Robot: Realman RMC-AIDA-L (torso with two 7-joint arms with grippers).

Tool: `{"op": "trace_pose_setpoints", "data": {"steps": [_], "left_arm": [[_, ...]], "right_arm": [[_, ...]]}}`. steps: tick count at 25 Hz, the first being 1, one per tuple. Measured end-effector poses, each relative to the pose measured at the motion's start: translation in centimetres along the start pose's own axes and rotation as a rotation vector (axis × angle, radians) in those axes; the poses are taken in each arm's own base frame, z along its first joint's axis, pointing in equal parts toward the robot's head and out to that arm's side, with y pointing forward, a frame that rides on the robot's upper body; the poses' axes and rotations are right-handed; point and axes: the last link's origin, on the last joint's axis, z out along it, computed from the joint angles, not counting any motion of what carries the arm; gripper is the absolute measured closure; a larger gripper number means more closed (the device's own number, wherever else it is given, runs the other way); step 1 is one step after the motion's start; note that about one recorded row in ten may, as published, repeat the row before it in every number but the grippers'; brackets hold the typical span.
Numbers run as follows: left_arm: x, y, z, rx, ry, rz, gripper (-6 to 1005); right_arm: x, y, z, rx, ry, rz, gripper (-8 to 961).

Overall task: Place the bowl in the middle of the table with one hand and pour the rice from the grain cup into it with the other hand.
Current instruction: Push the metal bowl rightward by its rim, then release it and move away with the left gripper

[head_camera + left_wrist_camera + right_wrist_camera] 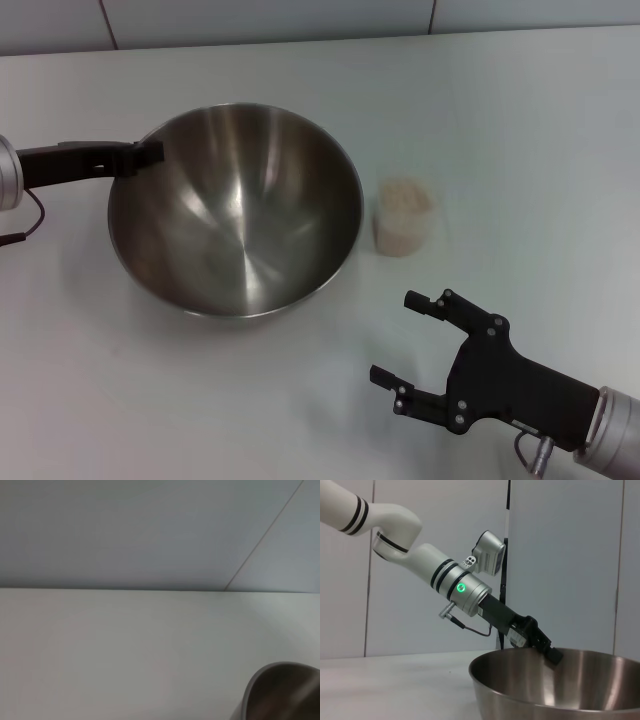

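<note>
While the left end effector (150, 152) is clamped on the far-left rim of the steel bowl (236, 210) mid-surface (520, 120), the right end effector (408, 340), spread wide and empty near-right, could tip the flimsy grain cup (405, 217) of rice (405, 195) just right of the bowl if it closes off-centre.

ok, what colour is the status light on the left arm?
Green. The light on the left arm's wrist shows best in the right wrist view.
</note>
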Motion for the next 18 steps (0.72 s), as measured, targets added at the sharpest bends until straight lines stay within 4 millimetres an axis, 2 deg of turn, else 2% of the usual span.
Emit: {"op": "trace_pose_setpoints", "data": {"steps": [11, 12, 16, 17, 18], "left_arm": [[-0.1, 0.1, -0.3, -0.018, 0.004, 0.009, 845], [0.6, 0.4, -1.0, -0.037, 0.021, 0.049, 842], [1.2, 0.6, -1.9, -0.049, 0.043, 0.098, 688], [1.6, 0.8, -3.9, -0.06, 0.119, 0.212, 649], [1.3, 0.7, -4.9, -0.062, 0.163, 0.26, 614]], "right_arm": [[0.0, 0.0, 0.0, -0.001, 0.001, -0.001, 123], [0.0, 0.0, 0.0, -0.001, 0.001, -0.001, 123], [0.0, -0.1, 0.0, 0.002, 0.0, -0.001, 123], [0.0, -0.1, 0.0, 0.005, 0.0, -0.001, 123], [0.0, -0.2, 0.0, 0.009, -0.001, -0.001, 123]]}}
